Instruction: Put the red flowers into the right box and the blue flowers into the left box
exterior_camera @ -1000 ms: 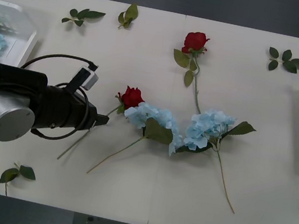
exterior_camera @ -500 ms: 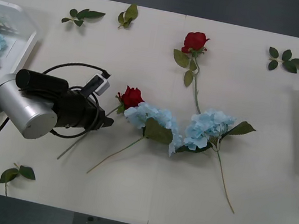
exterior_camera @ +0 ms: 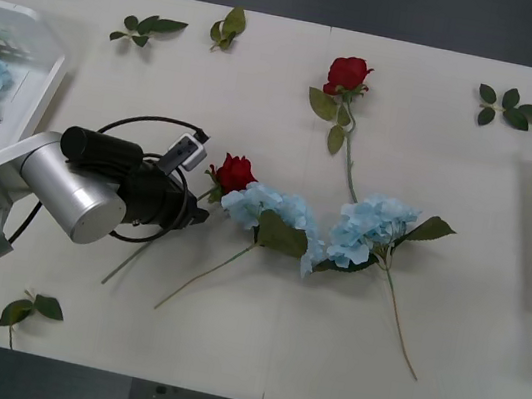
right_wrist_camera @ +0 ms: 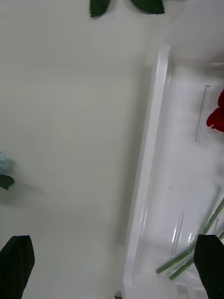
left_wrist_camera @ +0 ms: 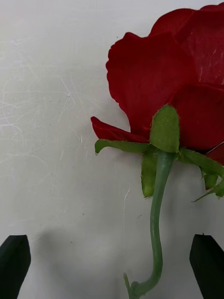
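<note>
Front view: the left hand (exterior_camera: 200,217) lies low on the table (exterior_camera: 221,354), fingers spread astride the stem just below a red rose (exterior_camera: 235,172). The right hand (right_wrist_camera: 114,266), also spread, hovers over the right box (right_wrist_camera: 154,154) rim at the table's right.

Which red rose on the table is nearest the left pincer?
The rose touching the blue hydrangea, just ahead of the left pincer; the other rose lies farther back.

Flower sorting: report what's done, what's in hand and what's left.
Done: blue flowers lie in the left box; a red head and green stems lie in the right box.
In hand: the open left gripper straddles the near red rose's stem, not yet gripping. The right gripper hovers open at the right box's rim.
Left: two roses and two hydrangeas.
</note>
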Controlling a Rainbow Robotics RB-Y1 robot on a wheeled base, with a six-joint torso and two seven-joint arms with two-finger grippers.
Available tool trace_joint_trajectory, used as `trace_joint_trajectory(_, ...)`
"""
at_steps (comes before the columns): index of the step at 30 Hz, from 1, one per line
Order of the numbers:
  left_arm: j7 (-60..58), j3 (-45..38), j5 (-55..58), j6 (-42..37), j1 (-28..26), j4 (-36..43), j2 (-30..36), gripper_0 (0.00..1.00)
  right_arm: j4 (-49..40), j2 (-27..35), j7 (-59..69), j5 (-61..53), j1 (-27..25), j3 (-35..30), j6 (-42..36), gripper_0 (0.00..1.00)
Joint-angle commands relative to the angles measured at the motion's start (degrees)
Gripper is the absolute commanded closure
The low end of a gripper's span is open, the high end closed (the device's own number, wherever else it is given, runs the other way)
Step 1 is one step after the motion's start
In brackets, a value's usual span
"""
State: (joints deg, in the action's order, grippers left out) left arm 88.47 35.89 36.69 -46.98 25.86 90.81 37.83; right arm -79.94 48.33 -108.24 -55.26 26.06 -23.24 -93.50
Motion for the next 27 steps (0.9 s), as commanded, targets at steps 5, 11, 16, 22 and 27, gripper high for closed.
trace_joint_trajectory(5, 0.9, 0.8, -2.8, 0.7, 1.1, 0.8, 0.2, 0.46, -12.6, -4.0, 0.2, -2.1, 0.7, 4.9, -2.8, 0.00)
trace_joint_trajectory(11, -0.1, 1.0, -2.9, 0.7, 1.0, 0.9, 0.2, 1.00, -18.1, -9.0, 0.8, -1.8, 0.4, 8.7, -2.8, 0.00)
trace_joint_trajectory(16, -0.8, 1.0, -2.9, 0.7, 1.1, 0.9, 0.2, 1.00, -22.5, -12.4, 1.7, -1.1, -0.6, 10.2, -2.8, 0.00)
trace_joint_trajectory(22, -1.6, 1.0, -2.9, 0.8, 1.0, 0.9, 0.2, 1.00, -26.6, -14.7, 2.4, -0.9, -2.6, 10.7, -2.8, 0.00)
trace_joint_trajectory(27, -2.8, 1.0, -2.3, 3.0, 1.1, 1.5, 1.0, 1.00, -29.7, -15.0, 2.8, -1.2, -4.4, 11.2, -2.8, 0.00)
